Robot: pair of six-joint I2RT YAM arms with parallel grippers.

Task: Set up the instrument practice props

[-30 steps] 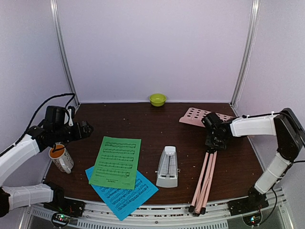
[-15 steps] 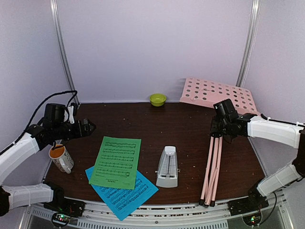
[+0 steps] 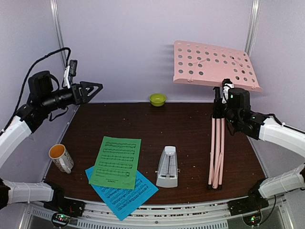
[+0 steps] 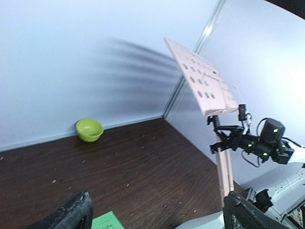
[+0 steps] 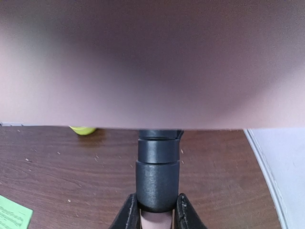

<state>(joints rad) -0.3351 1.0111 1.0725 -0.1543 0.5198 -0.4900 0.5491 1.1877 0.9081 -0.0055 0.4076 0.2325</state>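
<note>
The pink music stand stands upright at the right, its perforated desk (image 3: 209, 64) high against the back wall and its legs (image 3: 217, 152) folded together, feet on the table. My right gripper (image 3: 220, 102) is shut on the stand's post; in the right wrist view its fingers (image 5: 129, 212) clamp the black collar (image 5: 157, 179) under the desk. The green sheet (image 3: 116, 161) lies on top of the blue sheet (image 3: 128, 193) at the front left. Beside them stands the metronome (image 3: 167, 167). My left gripper (image 3: 93, 89) hangs open and empty, high at the far left.
A white mug (image 3: 61, 158) sits near the left edge, below my left arm. A lime-green bowl (image 3: 157, 99) rests against the back wall. Walls close in on the left, back and right sides.
My right gripper has swung the stand from lying on the table to upright, its desk raised high. My left arm has risen and moved back, away from the mug.
</note>
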